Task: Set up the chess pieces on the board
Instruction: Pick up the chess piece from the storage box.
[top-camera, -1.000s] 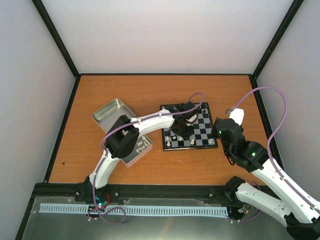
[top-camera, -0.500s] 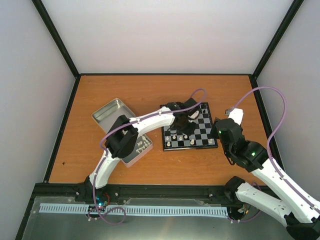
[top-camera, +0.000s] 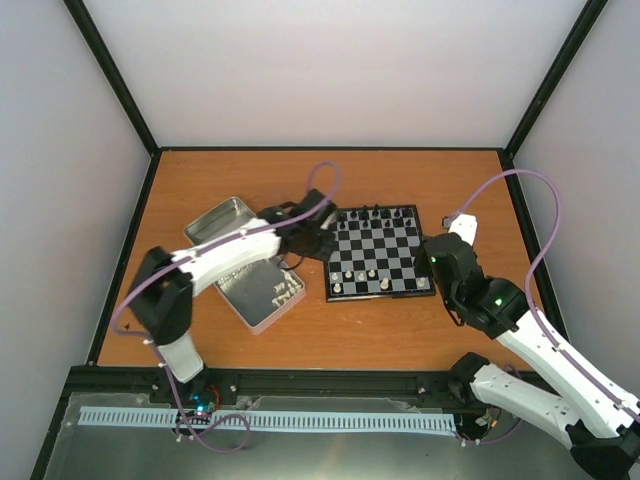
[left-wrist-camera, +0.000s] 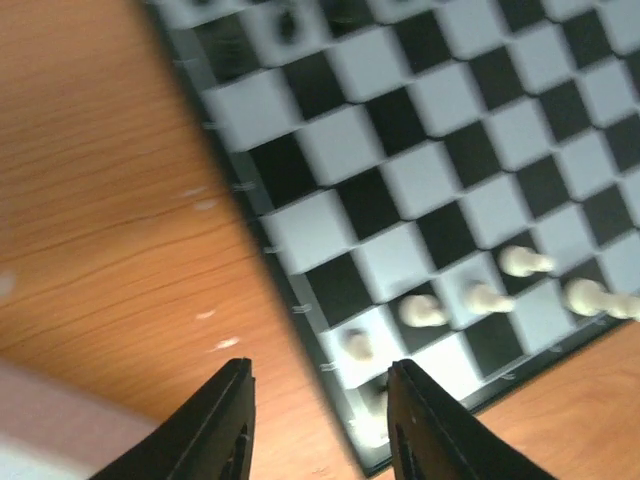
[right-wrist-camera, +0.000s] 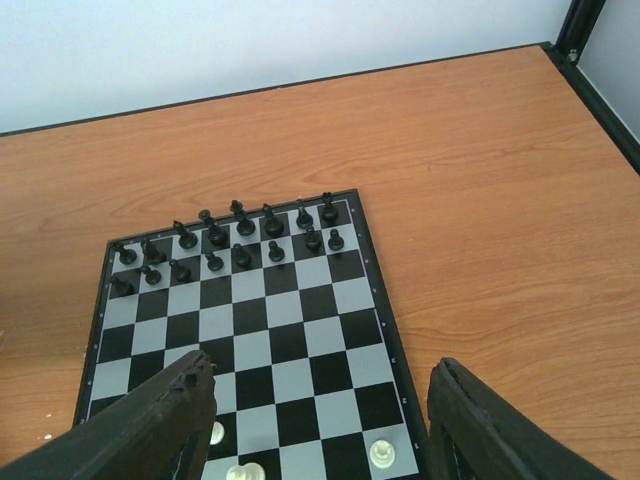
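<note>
The chessboard (top-camera: 380, 252) is a small flat square with glossy black and pale grey chequers inside a black border. It lies right of centre on the orange wood-grain table (top-camera: 400, 330), its edges nearly parallel to the table's. Black pieces (top-camera: 378, 212) fill the two far rows and stand upright. A few cream chess pieces (top-camera: 358, 275), small rounded pawn-like figures, stand on the two near rows, and more lie in a pink-rimmed box in front of the silver metal tin (top-camera: 245, 265). This tin is shallow and rectangular with rounded corners, and it sits slanted just left of the board.

The left gripper (top-camera: 322, 245) hovers between tin and board. In its wrist view its dark matte fingers (left-wrist-camera: 225, 420) are spread apart with nothing between them, straddling the board's left border near the cream corner. The right gripper (top-camera: 438, 262) hangs just beside the board's right edge. Its fingers (right-wrist-camera: 150, 420) are also parted and empty, and they frame the near rows.
</note>
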